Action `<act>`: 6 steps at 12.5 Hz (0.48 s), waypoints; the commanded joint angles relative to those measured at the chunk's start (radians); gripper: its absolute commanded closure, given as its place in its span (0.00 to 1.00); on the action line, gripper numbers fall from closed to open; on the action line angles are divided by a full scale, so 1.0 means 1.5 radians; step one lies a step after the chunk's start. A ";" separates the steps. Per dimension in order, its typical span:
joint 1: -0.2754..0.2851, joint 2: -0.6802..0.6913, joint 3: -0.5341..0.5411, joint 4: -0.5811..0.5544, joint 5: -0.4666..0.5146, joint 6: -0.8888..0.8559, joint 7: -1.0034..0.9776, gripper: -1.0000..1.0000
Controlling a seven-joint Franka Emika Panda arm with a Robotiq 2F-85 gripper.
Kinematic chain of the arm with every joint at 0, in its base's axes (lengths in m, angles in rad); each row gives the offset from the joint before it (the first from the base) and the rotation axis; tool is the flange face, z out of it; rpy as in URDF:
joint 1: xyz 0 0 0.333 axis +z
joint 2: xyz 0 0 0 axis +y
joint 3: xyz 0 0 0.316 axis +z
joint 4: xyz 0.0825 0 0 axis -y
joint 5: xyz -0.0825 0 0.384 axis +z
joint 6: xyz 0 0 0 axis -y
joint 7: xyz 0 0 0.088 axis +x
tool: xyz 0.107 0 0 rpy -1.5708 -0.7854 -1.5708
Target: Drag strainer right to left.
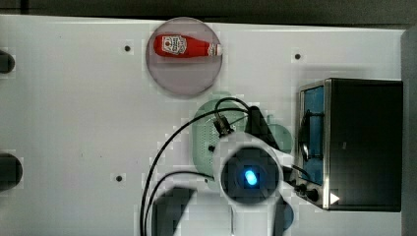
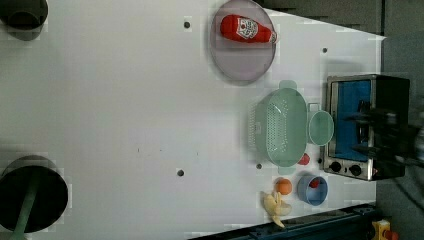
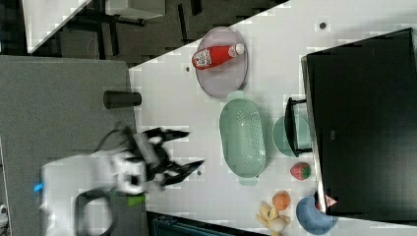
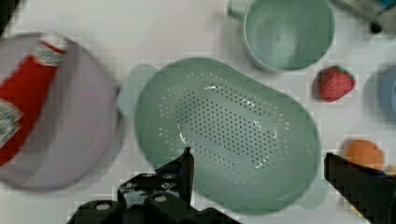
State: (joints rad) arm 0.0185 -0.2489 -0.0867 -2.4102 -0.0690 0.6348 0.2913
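Fingers (image 4: 189, 163) of the gripper (image 3: 189, 150) stand spread wide with nothing between them, hanging above the worktop (image 2: 125, 110) clear of the strainer (image 2: 282, 126); in the right view they sit toward the right view's left of it, well apart.

Going across the left view from its left: two dark pots at the edge, then bare white worktop, then the round greyish plate (image 2: 245, 67) near the top with a red ketchup bottle (image 2: 245, 28) lying on its side on it. Just below and to the left view's right of the plate sits the pale mint-green strainer, upright, its holed bottom showing, one tab handle pointing toward the plate. Touching or just beside its far long side is the round mint-green cup (image 2: 320, 128), and beyond that the toaster oven (image 2: 365, 127). Near the strainer's lower end lie a strawberry (image 2: 303, 159), an orange (image 2: 283, 186), a banana (image 2: 274, 205) and a blue bowl (image 2: 312, 189).
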 commanded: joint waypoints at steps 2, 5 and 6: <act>0.000 0.125 0.003 -0.034 0.008 0.138 0.115 0.00; 0.001 0.233 0.010 -0.034 0.008 0.237 0.182 0.00; 0.001 0.265 0.013 -0.033 0.008 0.270 0.221 0.00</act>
State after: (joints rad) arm 0.0215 0.2007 -0.0703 -2.4473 -0.0456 1.0039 0.5137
